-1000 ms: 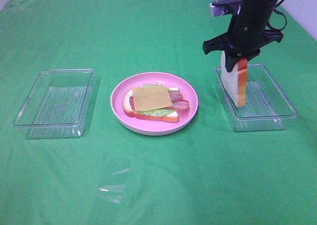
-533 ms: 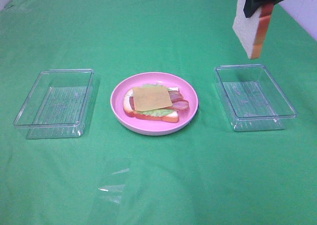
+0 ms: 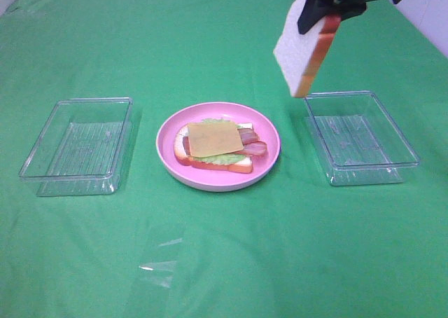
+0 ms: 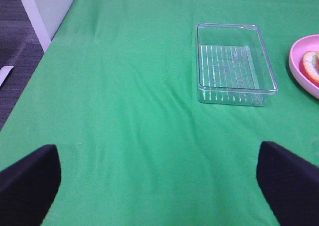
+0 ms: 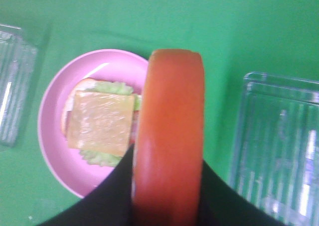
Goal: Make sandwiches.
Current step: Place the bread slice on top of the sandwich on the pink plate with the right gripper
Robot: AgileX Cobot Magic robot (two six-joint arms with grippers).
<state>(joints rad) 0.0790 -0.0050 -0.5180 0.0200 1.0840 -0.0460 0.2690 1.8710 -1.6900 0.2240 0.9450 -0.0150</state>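
Exterior high shows the right tool (image 3: 334, 11) clamped on a bread slice (image 3: 302, 52), held tilted in the air above the green surface (image 3: 224, 262), between the pink plate (image 3: 218, 146) and the right tray (image 3: 360, 136). On the plate lies a bread slice with lettuce, bacon and a cheese square (image 3: 214, 138) on top. Left wrist shows the left tool's fingers (image 4: 289, 181) wide apart, apparently holding nothing, near the left tray (image 4: 234, 64).

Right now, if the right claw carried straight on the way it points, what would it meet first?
Probably the pink plate or the cheese slice on the open sandwich; the right claw, holding the bread slice, looks down near the plate's edge, though depth is unclear.
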